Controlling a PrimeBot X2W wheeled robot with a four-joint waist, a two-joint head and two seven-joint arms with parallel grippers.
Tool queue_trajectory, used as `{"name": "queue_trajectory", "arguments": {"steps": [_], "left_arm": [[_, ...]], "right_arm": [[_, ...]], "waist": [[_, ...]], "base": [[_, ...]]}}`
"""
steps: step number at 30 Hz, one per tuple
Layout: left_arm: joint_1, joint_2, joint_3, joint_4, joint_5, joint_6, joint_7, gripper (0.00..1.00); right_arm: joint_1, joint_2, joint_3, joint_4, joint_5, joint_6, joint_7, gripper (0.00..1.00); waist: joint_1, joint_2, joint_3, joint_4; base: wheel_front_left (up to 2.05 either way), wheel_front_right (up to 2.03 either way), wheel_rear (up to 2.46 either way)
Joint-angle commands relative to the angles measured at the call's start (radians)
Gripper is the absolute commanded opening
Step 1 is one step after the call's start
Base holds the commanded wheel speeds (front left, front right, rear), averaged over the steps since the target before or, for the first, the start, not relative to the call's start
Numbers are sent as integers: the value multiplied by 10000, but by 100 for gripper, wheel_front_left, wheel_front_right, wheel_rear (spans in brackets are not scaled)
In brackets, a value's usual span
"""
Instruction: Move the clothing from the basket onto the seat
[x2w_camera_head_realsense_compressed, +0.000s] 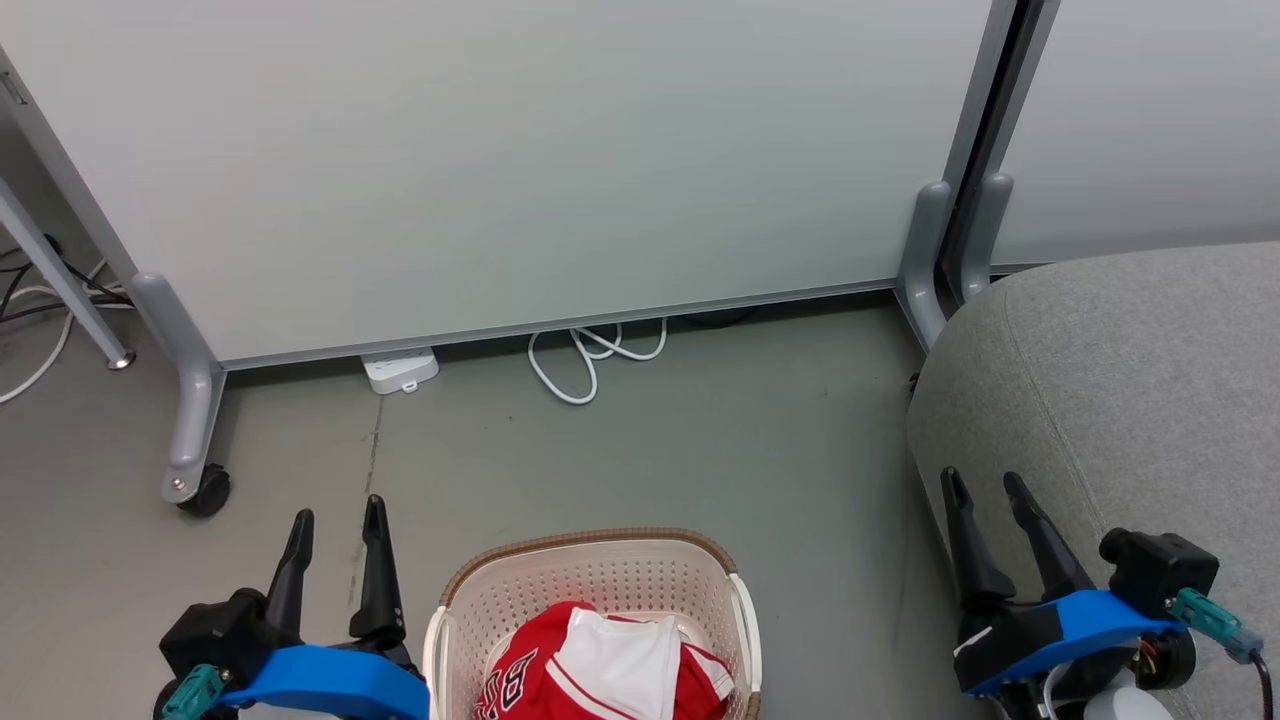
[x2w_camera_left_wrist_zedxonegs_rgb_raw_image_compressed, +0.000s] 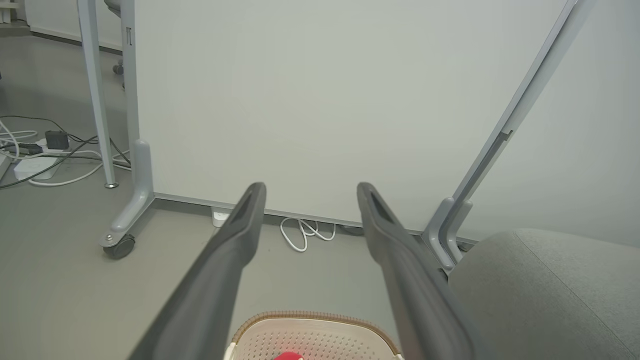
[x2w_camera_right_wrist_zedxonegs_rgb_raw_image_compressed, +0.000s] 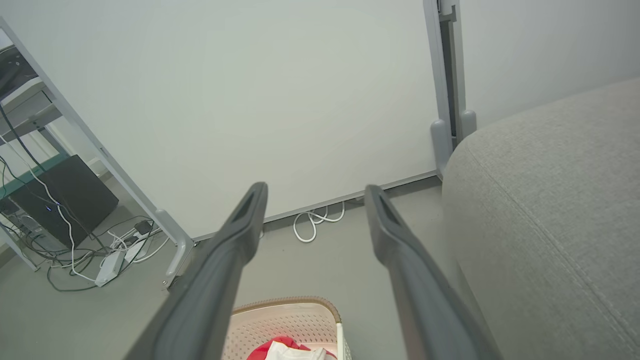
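The left gripper (x2w_camera_head_realsense_compressed: 339, 508) and right gripper (x2w_camera_head_realsense_compressed: 981, 478) stood wide open and empty, the clothing (x2w_camera_head_realsense_compressed: 600, 665) heaped in the basket (x2w_camera_head_realsense_compressed: 600, 540) between them, nearer the left, the seat (x2w_camera_head_realsense_compressed: 1130, 400) beside the right.

Office-like lab; wheeled partition panels (x2w_camera_head_realsense_compressed: 500, 170), power strip (x2w_camera_head_realsense_compressed: 400, 370), loose cables (x2w_camera_head_realsense_compressed: 598, 350).

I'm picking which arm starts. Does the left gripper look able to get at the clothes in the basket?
Probably yes: the left gripper is open just left of the basket, whose top is uncovered, and the clothes lie exposed with nothing between.
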Motion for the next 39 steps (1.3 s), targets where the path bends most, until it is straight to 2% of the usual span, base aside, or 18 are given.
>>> {"name": "queue_trajectory", "arguments": {"steps": [1,39], "left_arm": [[-1,12,12,-46,195,-30,-72,100],[174,-192,62,318,2586,-8,-787,100]], "right_arm": [[-162,-75,17,-34,-213,19,-86,100],[-268,-85,290,163,-2864,18,-773,100]], "waist": [[0,0,-5,2],[0,0,-74,-3]], "base": [[0,0,0],[0,0,0]]}}
